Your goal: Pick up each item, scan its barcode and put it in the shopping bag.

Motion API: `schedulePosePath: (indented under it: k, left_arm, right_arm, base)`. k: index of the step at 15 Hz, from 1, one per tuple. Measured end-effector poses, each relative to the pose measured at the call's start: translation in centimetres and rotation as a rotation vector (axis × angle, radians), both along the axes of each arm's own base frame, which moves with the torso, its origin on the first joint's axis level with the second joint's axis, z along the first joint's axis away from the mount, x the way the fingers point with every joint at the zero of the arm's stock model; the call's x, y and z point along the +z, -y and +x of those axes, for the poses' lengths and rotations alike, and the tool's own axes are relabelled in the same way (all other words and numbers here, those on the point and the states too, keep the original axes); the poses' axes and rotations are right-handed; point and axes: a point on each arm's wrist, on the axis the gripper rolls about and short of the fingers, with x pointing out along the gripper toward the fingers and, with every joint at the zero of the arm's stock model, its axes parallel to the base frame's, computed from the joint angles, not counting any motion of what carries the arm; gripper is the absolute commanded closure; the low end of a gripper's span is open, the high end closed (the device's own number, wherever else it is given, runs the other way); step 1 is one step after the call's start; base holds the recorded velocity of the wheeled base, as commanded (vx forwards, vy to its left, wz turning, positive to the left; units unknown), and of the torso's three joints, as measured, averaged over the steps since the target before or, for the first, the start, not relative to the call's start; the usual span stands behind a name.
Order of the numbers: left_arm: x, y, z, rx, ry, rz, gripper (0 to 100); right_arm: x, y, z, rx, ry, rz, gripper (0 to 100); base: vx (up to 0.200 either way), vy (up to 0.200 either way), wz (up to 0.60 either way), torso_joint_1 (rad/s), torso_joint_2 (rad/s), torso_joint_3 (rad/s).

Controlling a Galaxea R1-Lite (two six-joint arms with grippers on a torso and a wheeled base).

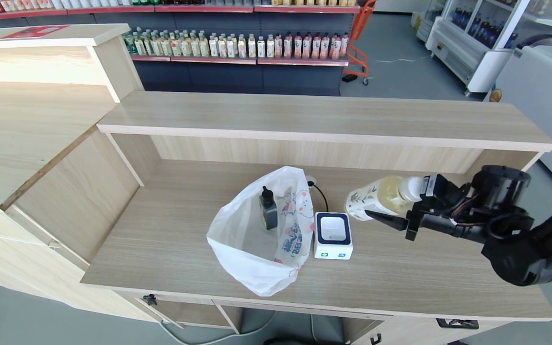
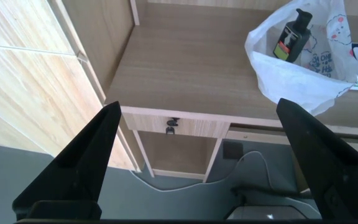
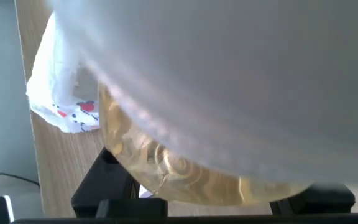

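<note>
My right gripper [image 1: 403, 205] is shut on a clear drink bottle [image 1: 376, 196] with pale yellow liquid, a floral label and a white cap. It holds the bottle on its side above the counter, just right of the white barcode scanner [image 1: 333, 235]. Close up, the bottle [image 3: 197, 174] lies across the right wrist view, with the bag [image 3: 61, 93] beyond it. The white shopping bag [image 1: 257, 249] stands open left of the scanner with a dark bottle [image 1: 268, 209] upright inside. My left gripper [image 2: 197, 109] hangs open above the counter's front edge, near the bag [image 2: 297, 78].
The wooden counter [image 1: 424, 273] has a raised ledge [image 1: 324, 115] along its back and a side wall on the left. A black cable [image 1: 321, 194] runs from the scanner toward the back. Bare counter lies to the right of the scanner.
</note>
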Motion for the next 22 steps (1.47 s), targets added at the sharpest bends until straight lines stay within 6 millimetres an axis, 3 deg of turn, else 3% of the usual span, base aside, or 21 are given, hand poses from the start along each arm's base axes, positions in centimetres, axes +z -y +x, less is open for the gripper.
schedulePosePath:
  k: [2,4,6,8,10,16,19,22]
  left_arm:
    - [0.0,0.0,0.0,0.0,0.0,0.0,0]
    - [0.0,0.0,0.0,0.0,0.0,0.0,0]
    - [0.0,0.0,0.0,0.0,0.0,0.0,0]
    - [0.0,0.0,0.0,0.0,0.0,0.0,0]
    - [0.0,0.0,0.0,0.0,0.0,0.0,0]
    - [0.0,0.0,0.0,0.002,-0.001,-0.011,0]
    - [0.0,0.0,0.0,0.002,0.0,-0.007,0]
    - [0.0,0.0,0.0,0.001,0.0,-0.005,0]
  right_arm:
    - [2.9,0.4,-3.9,-0.244,-0.251,0.26,100]
    - [4.0,-0.2,-7.3,-0.486,-0.442,0.492,100]
    - [4.3,-0.8,-10.0,-0.55,-0.594,0.592,100]
    - [4.7,-0.7,-11.7,-0.54,-0.599,0.611,100]
    - [5.0,-0.5,-12.5,-0.534,-0.588,0.617,100]
    - [5.0,-0.5,-13.1,-0.536,-0.612,0.606,100]
    - [4.9,-0.8,-12.9,-0.528,-0.626,0.603,100]
    - [3.9,-1.4,-11.9,-0.53,-0.669,0.575,100]
  base:
    - [0.0,0.0,0.0,0.0,0.0,0.0]
    - [0.0,0.0,0.0,0.0,0.0,0.0]
    - [0.0,0.0,0.0,0.0,0.0,0.0]
    - [0.0,0.0,0.0,0.0,0.0,0.0]
    - [0.0,0.0,0.0,0.0,0.0,0.0]
    - [0.0,0.2,0.0,-0.001,0.0,0.0]
    - [0.0,0.2,0.0,-0.006,0.0,0.006]
    - [0.0,0.0,0.0,0.0,0.0,0.0]
